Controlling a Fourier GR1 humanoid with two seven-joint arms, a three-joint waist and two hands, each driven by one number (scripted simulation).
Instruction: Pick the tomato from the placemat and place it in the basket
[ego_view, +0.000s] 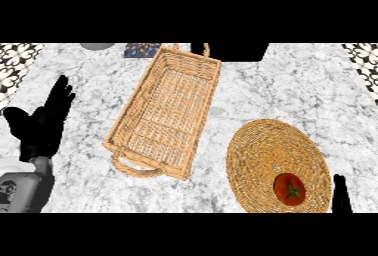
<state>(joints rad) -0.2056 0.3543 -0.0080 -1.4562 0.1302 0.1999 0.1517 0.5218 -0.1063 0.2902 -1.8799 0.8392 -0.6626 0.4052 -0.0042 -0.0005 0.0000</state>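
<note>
Right hand: just a dark sliver at the lower right edge, beside the placemat; we cannot tell whether it is released or clenched.
Tomato: sitting on the placemat, close to its near rim, untouched, near that right hand.
Left hand: released, fingers straight and up, resting at the left edge, holding nothing.
Basket: left of the placemat and apart from it, waiting for the drop.
Tomato's heading: green stalk end faces up at us; it's round, so we see no long axis to line up with.
Basket's long axis: runs away from us, far end leaning right, 1 handle at each short end.
Risk 1: a sideways nudge on approach could roll the round tomato off the mat.
Risk 2: the basket is narrow across, so an off-centre release could catch the rim and bounce out onto the counter.
</note>
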